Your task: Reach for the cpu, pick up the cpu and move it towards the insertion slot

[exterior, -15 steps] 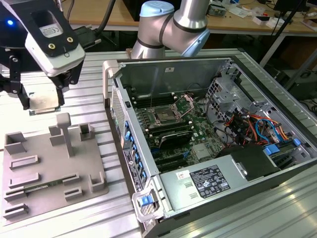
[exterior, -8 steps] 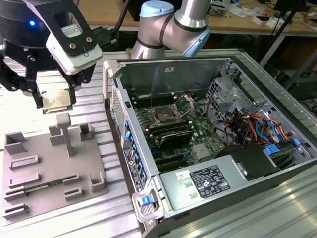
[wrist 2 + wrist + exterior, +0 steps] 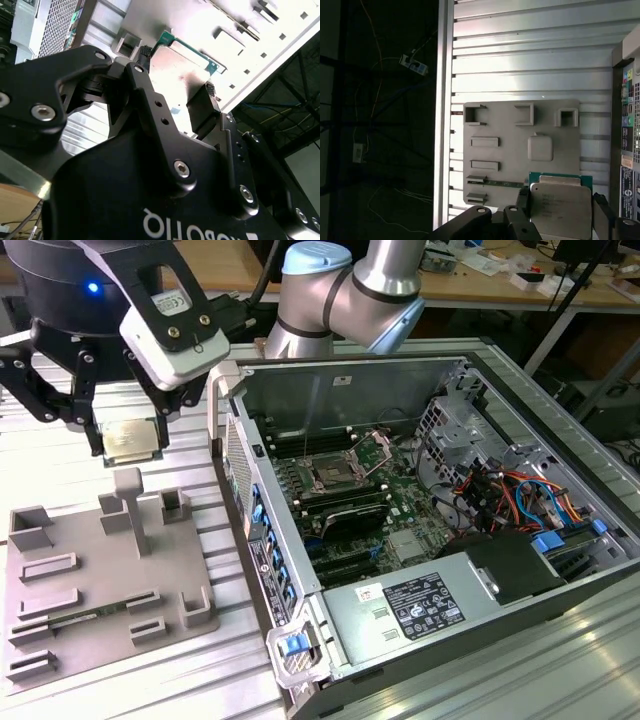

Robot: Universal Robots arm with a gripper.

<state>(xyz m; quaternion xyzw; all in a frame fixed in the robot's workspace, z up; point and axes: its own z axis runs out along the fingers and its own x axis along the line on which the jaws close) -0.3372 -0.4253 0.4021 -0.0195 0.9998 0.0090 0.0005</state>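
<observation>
Gripping the cpu (image 3: 131,439) by two opposite edges, the gripper (image 3: 125,440) hangs above the grey tray (image 3: 60,615), near the tray's far side and clear of its surface. In the first wrist view the chip (image 3: 561,210) shows its silvery top and green rim, with a black finger (image 3: 522,199) pressed to one edge and another at the opposite edge; the tray (image 3: 495,125) lies below it with a thin green memory stick in its holders. The second wrist view shows the same hold from behind the linkage: the cpu (image 3: 175,70) sits between the fingertips, one pad (image 3: 202,112) across its near edge. The insertion slot (image 3: 333,476) lies well apart, toward the exterior view's right, inside the open computer case (image 3: 480,580), past the case's upright side wall. My reading is that the chip is lifted and the carry to the slot is barely begun. The main risk is the thin edge hold: a jolt could let the chip slip or twist between the pads. Travelling too low could clip the case wall, knocking the chip loose. Arriving tilted or turned could damage the slot's contacts, and its wire levers leave little room.
</observation>
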